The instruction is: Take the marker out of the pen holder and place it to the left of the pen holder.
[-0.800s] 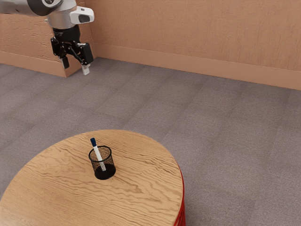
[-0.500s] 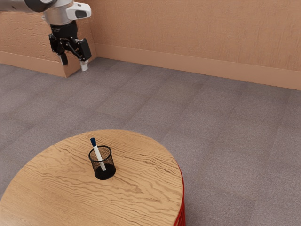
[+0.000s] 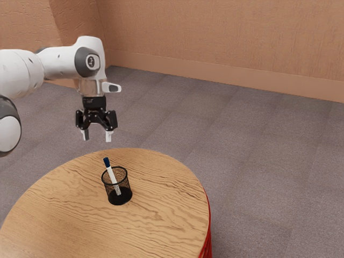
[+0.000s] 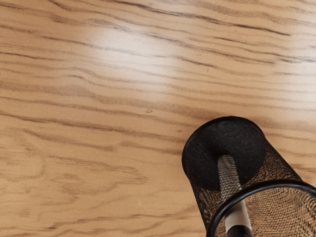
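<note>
Pincer point(image 3: 97, 136) open and empty, with fingers point(image 3: 108, 137) spread and pointing down. In the exterior view, marker point(image 3: 111, 173) toward 5 o'clock from the pincer, apart from it, leaning inside the mesh pen holder point(image 3: 119, 201); long axis from cap point(image 3: 106, 162) at 11 o'clock to tip point(image 3: 119, 193) at 5 o'clock. Single arm point(image 3: 62, 62). Next, probably: centre over cap, descend, grip, lift along the lean; avoid snagging the rim point(image 4: 276, 182). Underneath, round wooden table point(image 3: 70, 204); beyond, grey floor point(image 3: 258, 172) and tan wall point(image 3: 215, 32).
</note>
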`<action>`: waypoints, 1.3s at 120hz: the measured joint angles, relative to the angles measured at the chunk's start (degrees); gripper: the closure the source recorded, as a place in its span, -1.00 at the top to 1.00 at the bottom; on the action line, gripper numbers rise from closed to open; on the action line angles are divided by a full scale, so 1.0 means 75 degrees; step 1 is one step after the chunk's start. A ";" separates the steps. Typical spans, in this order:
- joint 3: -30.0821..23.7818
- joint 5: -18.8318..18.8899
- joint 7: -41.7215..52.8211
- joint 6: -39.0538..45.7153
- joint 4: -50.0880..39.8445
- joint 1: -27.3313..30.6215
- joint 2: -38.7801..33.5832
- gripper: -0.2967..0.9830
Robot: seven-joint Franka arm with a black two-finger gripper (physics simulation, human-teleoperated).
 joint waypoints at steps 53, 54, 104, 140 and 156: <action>0.0154 -0.1118 -0.0793 0.2933 -0.3579 -0.0138 -0.1685 0.54; 0.0154 -0.1107 -0.0798 0.3017 -0.3648 -0.0146 -0.1706 0.54; 0.0177 -0.1015 -0.0954 0.5402 -0.5425 -0.0692 -0.2953 0.54; 0.0198 -0.0564 -0.0815 0.4965 -0.5452 -0.0785 -0.2998 0.52; 0.0194 -0.0435 -0.0664 0.4530 -0.5235 -0.0754 -0.2861 0.50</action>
